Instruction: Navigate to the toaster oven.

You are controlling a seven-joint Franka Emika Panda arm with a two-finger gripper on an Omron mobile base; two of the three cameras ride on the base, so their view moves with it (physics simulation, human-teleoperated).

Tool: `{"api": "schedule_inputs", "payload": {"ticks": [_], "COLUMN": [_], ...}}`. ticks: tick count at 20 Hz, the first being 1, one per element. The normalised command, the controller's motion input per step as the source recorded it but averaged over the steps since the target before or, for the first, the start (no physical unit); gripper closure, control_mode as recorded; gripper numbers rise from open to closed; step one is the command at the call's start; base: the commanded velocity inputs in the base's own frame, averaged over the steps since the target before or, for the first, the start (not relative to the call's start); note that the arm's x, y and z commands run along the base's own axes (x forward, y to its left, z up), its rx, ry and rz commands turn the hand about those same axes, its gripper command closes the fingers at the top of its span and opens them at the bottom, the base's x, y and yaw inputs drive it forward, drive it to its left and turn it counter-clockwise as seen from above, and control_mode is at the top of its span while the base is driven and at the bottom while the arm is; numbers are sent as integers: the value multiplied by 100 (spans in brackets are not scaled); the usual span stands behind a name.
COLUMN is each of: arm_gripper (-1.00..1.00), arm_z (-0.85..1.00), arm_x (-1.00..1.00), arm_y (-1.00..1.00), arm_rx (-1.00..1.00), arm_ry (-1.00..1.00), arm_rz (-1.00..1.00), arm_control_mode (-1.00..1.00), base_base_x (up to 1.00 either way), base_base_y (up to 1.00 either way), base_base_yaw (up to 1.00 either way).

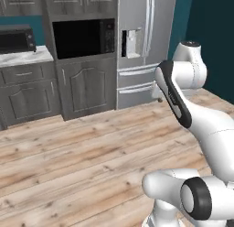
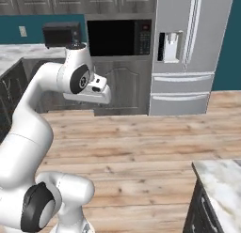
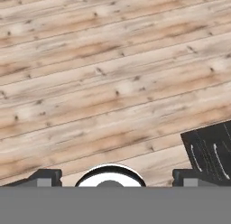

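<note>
Toaster oven (image 1: 17, 40) sits on a marble counter (image 1: 25, 56) across wooden floor (image 1: 82, 153); the gripper (image 3: 116, 175) fingers stand spread, holding nothing.

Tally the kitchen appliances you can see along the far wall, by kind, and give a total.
Toaster oven: 1, on the marble counter
Built-in microwave: 1, set into the tall cabinet
Refrigerator: 1, right of the microwave
Total: 3 appliances
</note>
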Motion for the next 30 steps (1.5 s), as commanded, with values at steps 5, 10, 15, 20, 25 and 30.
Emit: {"api": "schedule_inputs", "payload": {"ticks": [5, 10, 15, 20, 25, 30], "arm_gripper": [-100, -100, -100, -100, -100, -100], "arm_z": [0, 0, 0, 0, 0, 0], "arm_x": [0, 0, 0, 0, 0, 0], "arm_y": [0, 0, 0, 0, 0, 0], "arm_rx": [0, 0, 0, 0, 0, 0], "arm_ry": [0, 0, 0, 0, 0, 0], "arm_rz": [0, 0, 0, 0, 0, 0], "arm_control_mode": [100, 100, 100, 100, 100, 100], "base_base_x": [0, -3, 0, 0, 30, 56], "base_base_y": [46, 26, 97, 53, 41, 38], "base_base_yaw": [33, 0, 5, 2, 7, 17]}}
